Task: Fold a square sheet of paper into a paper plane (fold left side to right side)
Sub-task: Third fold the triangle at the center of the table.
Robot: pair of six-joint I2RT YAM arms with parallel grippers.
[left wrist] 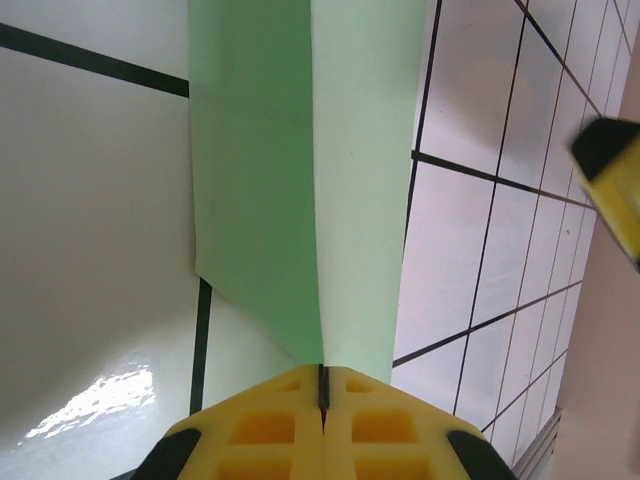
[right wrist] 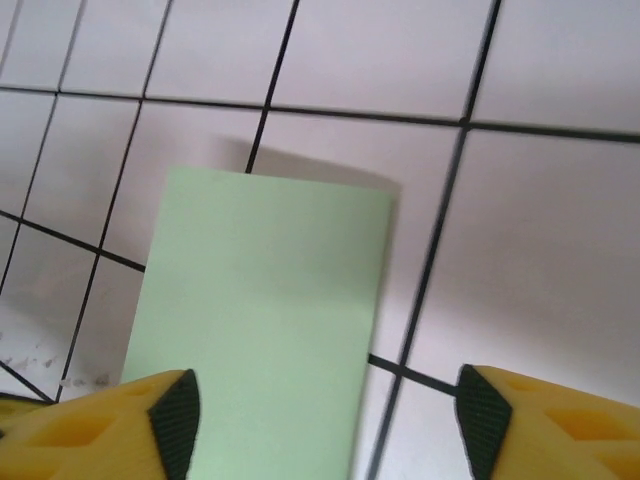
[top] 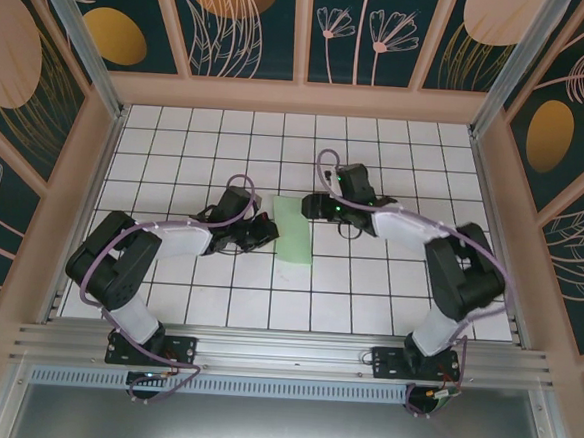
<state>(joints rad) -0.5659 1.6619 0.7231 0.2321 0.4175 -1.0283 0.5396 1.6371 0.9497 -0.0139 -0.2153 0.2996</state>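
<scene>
**A:** Which way does the sheet of paper (top: 293,229) run?

**B:** It lies as a narrow pale green rectangle on the tiled table (top: 166,300). Its long axis points away from the arm bases toward the far wall, and the near end leans a little toward the right arm. No end is pointed: both short edges are square.

**A:** Where is it relative to the left gripper (top: 268,229)?

**B:** The paper's left long edge sits at the tip of that gripper, about halfway along. From the left wrist, the two yellow fingers (left wrist: 270,425) are pressed together with only a dark seam between them. The paper runs straight into that seam, so the edge is pinched. Ahead of the tips the paper runs forward in two shades of green that meet along a straight line ending at the seam. I cannot tell whether the darker part is lifted off the table.

**A:** And the right gripper (top: 311,205)?

**B:** It is at the sheet's far right corner. Its jaws are spread wide and grip nothing. From the right wrist, the paper extends forward from between the black-tipped fingers (right wrist: 175,420), nearer the left one. The short edge of the sheet lies ahead of them, raised a little off the tiles.
</scene>
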